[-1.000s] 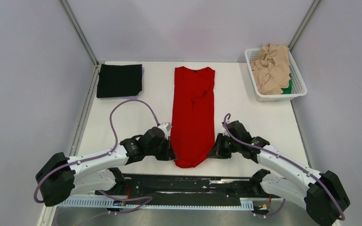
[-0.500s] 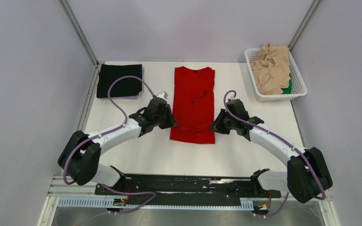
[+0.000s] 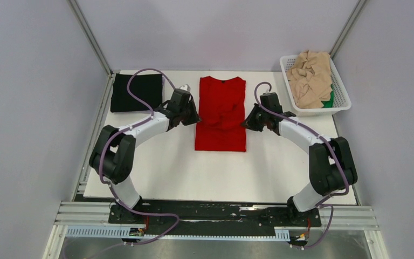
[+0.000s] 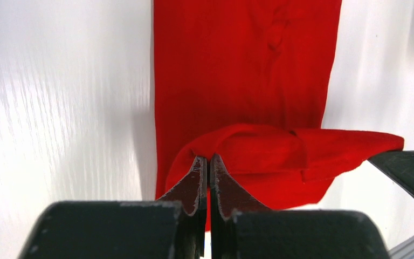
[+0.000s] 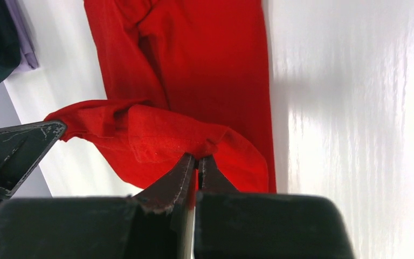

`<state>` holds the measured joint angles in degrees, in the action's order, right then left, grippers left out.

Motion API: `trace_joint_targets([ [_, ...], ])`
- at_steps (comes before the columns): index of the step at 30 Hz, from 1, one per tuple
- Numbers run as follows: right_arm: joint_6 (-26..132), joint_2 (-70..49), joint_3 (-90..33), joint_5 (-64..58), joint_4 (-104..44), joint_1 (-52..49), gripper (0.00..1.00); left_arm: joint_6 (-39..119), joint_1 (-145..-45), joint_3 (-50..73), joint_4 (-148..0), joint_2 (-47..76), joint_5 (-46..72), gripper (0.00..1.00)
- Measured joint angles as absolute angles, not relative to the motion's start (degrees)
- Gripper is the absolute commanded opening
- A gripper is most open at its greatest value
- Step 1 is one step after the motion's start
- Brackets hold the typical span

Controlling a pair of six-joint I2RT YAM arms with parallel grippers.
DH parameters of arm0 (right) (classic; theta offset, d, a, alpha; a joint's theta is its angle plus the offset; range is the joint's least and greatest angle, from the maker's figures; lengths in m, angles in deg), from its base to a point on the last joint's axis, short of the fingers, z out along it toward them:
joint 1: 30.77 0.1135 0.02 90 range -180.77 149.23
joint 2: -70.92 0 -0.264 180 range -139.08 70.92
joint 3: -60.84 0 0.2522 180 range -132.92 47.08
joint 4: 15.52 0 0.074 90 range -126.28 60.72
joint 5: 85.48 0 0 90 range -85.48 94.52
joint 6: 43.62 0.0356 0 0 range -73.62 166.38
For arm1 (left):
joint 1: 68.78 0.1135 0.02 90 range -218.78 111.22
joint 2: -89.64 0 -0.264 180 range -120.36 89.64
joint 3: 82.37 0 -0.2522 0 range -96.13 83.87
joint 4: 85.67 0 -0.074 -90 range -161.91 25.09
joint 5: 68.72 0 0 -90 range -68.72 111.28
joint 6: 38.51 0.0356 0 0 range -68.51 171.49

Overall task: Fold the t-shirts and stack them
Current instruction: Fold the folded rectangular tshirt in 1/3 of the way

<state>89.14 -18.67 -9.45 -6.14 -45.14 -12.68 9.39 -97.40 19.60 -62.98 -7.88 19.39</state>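
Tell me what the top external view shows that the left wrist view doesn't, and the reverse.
Only top external: the folded black t-shirt at far left and the white basket of beige t-shirts at far right. Only left wrist: up close, the left gripper shut on the red t-shirt, its hem lifted. Both: that shirt on the white table.

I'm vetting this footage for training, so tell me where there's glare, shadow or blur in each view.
Left wrist: streaky glare on the glossy white table left of the bright red cloth t-shirt, soft shadow along its edge. Right wrist: similar glare at right. Top external: even light, sharp, faint shadows only.
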Motion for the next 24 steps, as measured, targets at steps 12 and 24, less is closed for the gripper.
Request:
trace_joint_targets([
  [12,87.8,-28.6,-16.8,-8.9,-44.4,-15.5,0.04,11.0,-95.0,11.2,-61.7,-17.6,16.3,0.04],
  [24,91.2,-41.4,-30.7,-11.3,-43.2,-20.8,0.76,12.5,-91.2,-2.7,-57.6,-27.0,14.9,1.0],
])
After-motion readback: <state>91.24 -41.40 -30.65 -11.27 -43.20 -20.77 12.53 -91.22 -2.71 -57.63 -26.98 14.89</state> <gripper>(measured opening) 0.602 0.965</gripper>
